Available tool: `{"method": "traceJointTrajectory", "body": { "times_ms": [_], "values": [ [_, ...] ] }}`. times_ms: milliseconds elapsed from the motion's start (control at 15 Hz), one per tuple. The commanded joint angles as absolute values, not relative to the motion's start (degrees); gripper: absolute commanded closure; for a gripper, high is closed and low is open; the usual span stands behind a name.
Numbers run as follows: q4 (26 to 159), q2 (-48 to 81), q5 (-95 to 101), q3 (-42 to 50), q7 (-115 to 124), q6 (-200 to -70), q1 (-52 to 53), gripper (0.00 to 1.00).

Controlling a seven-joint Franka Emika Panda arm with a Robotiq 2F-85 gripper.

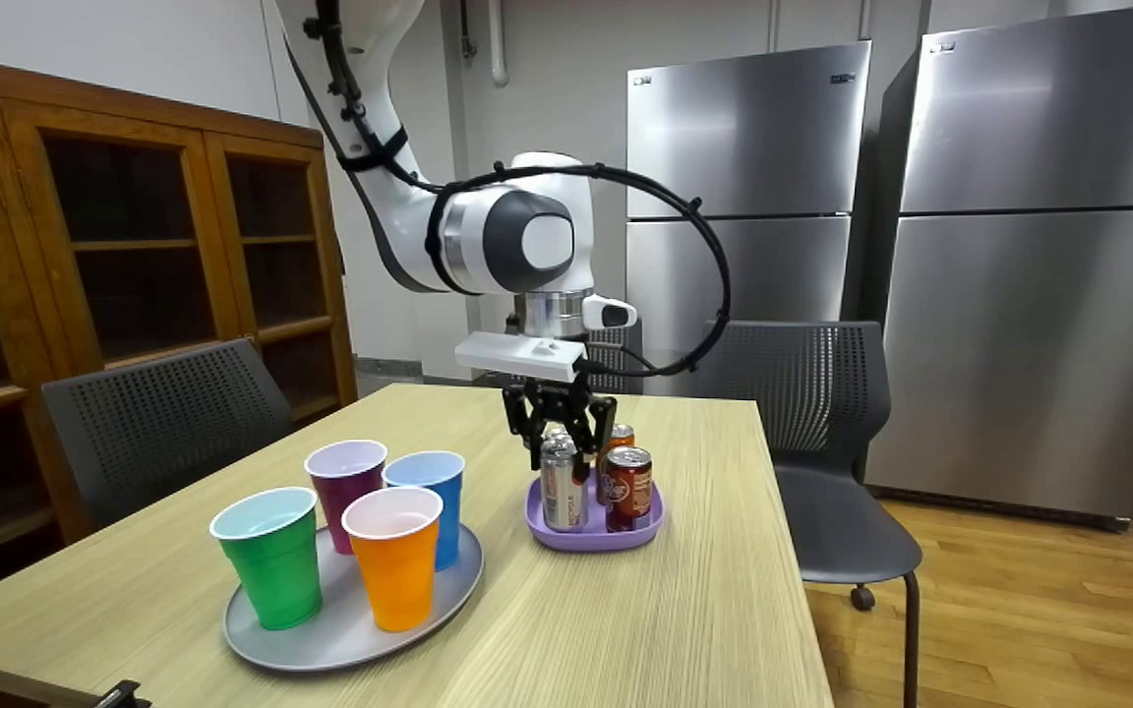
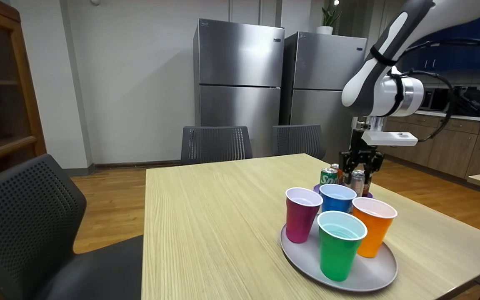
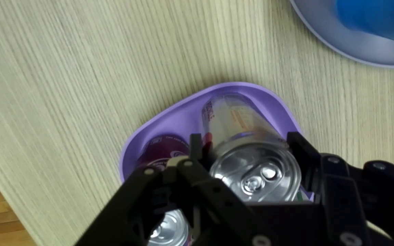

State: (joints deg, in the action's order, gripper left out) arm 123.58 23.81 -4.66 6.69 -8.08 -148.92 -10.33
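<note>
A silver can [image 1: 565, 487] stands near-upright in a small purple tray [image 1: 593, 542]. My gripper [image 3: 245, 143] points down over it, with a finger against each side just below the lid. Whether the can's base touches the tray, I cannot tell. Close beside it in the tray is a dark red can [image 1: 628, 492], which in the wrist view [image 3: 164, 148] is partly covered by a finger linkage. An orange can [image 1: 621, 435] shows behind that one. A green can [image 2: 328, 176] is in the tray too, visible in an exterior view; the gripper hides parts of the group.
A grey plate [image 1: 267, 649] holds several plastic cups: green [image 1: 271, 560], orange [image 1: 394, 560], blue [image 1: 439, 482] and maroon [image 1: 345, 472]. The table's edge runs beyond the tray. Dark chairs [image 1: 788, 413] stand around the table.
</note>
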Motion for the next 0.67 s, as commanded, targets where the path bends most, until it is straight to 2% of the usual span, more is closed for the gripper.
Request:
{"method": "traceJointTrajectory", "body": {
  "times_ms": [0,600],
  "values": [
    [121.2,25.4,-6.0,4.8,-9.6,-149.1,-12.1,0.62],
    [120.4,26.7,-6.4,4.2,-9.3,-150.1,-12.6,0.62]
  ]
}}
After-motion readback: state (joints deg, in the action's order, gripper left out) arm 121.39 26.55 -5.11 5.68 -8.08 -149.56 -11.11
